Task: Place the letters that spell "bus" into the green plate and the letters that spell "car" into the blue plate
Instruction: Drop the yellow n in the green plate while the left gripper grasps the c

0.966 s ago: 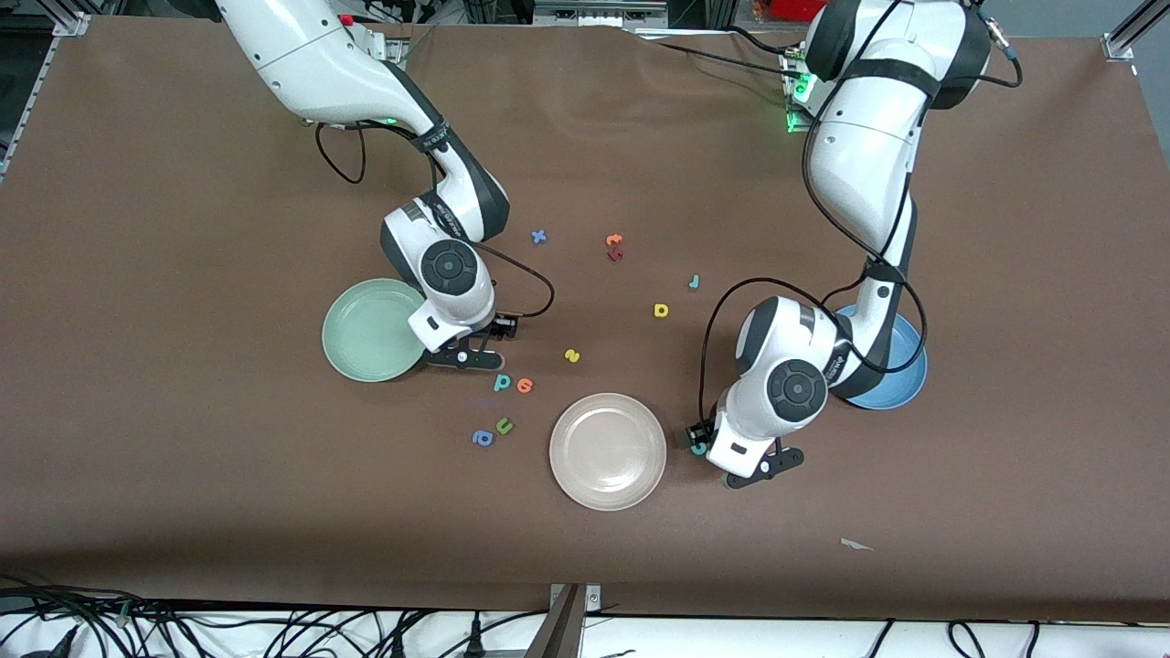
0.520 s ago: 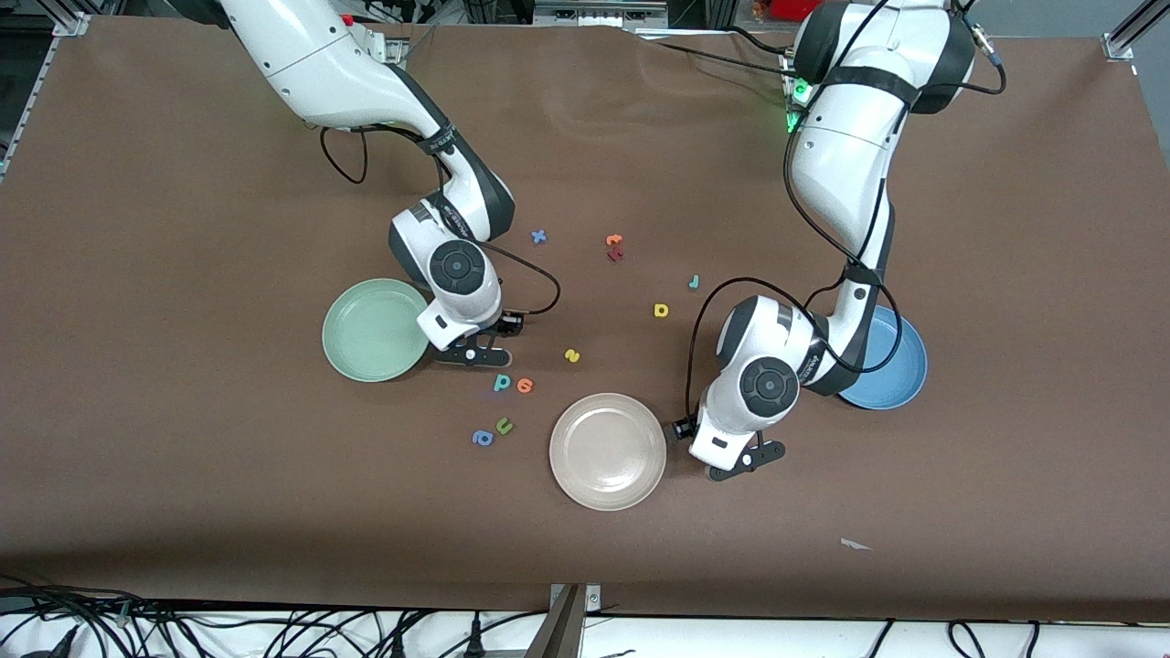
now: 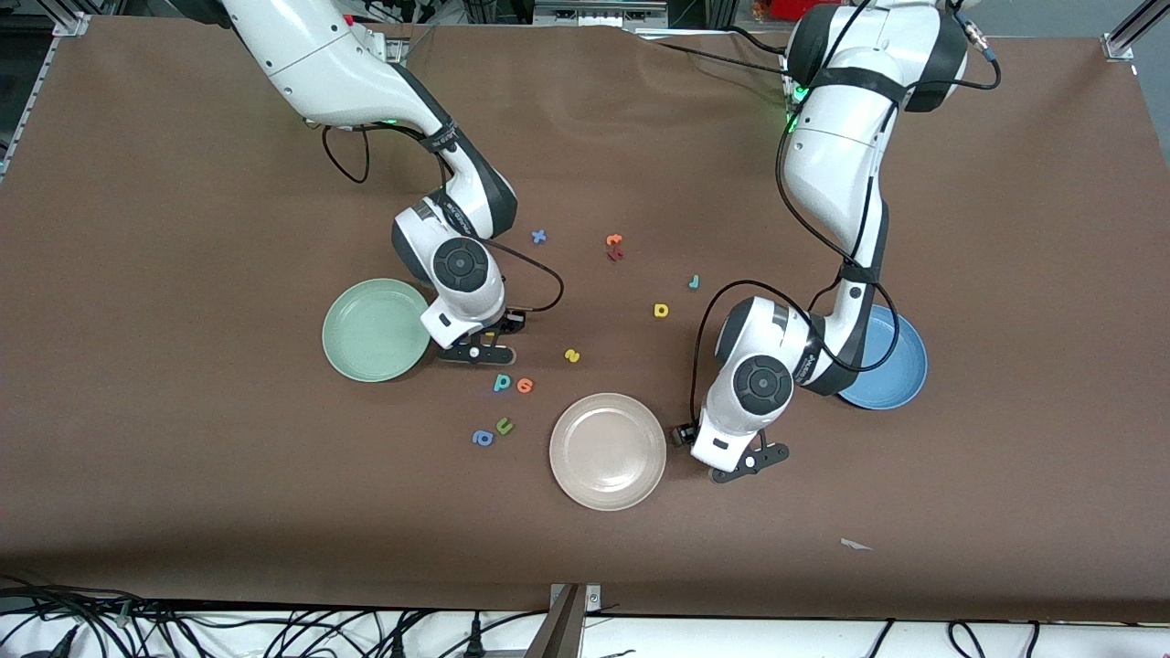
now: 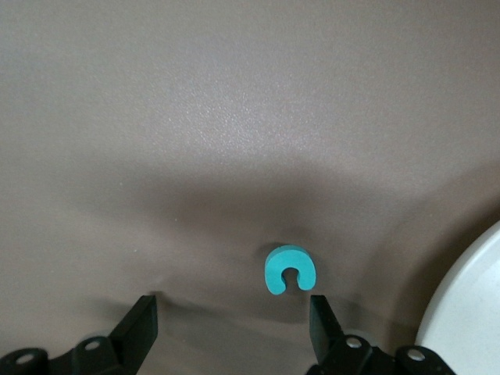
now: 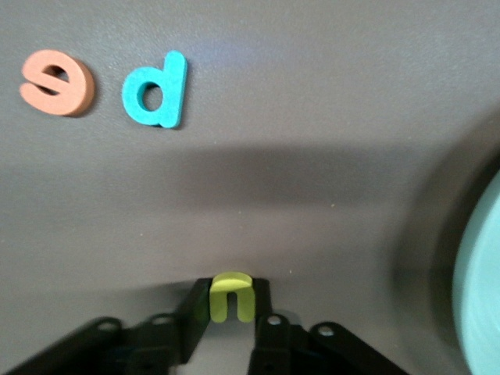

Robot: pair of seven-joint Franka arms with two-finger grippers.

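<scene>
**Ana:** Since a second ago the left arm's wrist has slid toward the beige-white plate (image 3: 608,451). In the front view it now covers the teal c, which showed beside it before. The right arm has edged slightly away from the green plate (image 3: 366,334).

**Ben:** Start at the right arm's end, then.

**Ana:** The green plate sits at mid-height in the frame. The right gripper (image 5: 232,303) is low over the brown table (image 3: 183,274) just beside its rim, jaws pinching the yellow u (image 5: 231,295). I cannot tell whether the u is off the table.

**Ben:** And the loose letters?

**Ana:** The teal b (image 3: 502,382) and the orange letter (image 3: 525,386) lie side by side just below that gripper in the frame. The olive u (image 3: 504,425) and blue a (image 3: 482,438) lie lower still. The yellow s (image 3: 572,355) is near the frame's centre, above the beige-white plate.

**Ben:** And the "car" letters?

**Ana:** The yellow a (image 3: 661,311) and teal r (image 3: 694,281) lie apart on the table, higher in the frame. In the left wrist view the teal c (image 4: 288,270) lies flat beside the beige-white plate. The left gripper (image 4: 230,324) has its jaws spread, the c just ahead of the gap and nearer one finger, with neither finger (image 4: 141,328) touching it.

**Ben:** And the blue plate?

**Ana:** The blue plate (image 3: 900,366) is at the left arm's end, partly hidden by that arm.
</scene>
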